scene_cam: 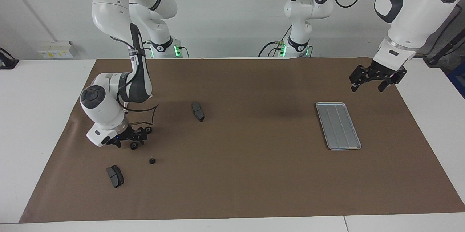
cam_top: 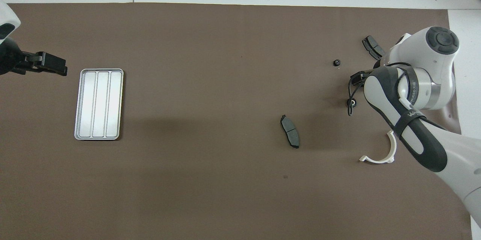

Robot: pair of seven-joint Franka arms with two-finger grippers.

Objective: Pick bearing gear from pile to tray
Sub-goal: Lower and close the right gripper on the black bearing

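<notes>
The pile lies at the right arm's end of the mat. It holds three small black gears (scene_cam: pixel 148 129) (scene_cam: pixel 133 146) (scene_cam: pixel 152 160), two dark brake pads (scene_cam: pixel 198 111) (scene_cam: pixel 114 176) and a white bracket (cam_top: pixel 379 155). My right gripper (scene_cam: pixel 131 140) is open and low over the middle gear, with one finger close to the gear nearest the robots. In the overhead view the right gripper (cam_top: pixel 358 78) covers the middle gear, while two gears (cam_top: pixel 337 62) (cam_top: pixel 352 101) show. The silver tray (scene_cam: pixel 338 126) (cam_top: pixel 99 104) has nothing in it. My left gripper (scene_cam: pixel 367 86) (cam_top: pixel 62 69) waits open in the air beside the tray.
A brown mat (scene_cam: pixel 247 174) covers the table and leaves a white margin around it. In the facing view the right arm's wrist hides the white bracket. One brake pad (cam_top: pixel 290 136) lies toward the mat's middle, and the other (cam_top: pixel 373 47) is near the right arm's wrist.
</notes>
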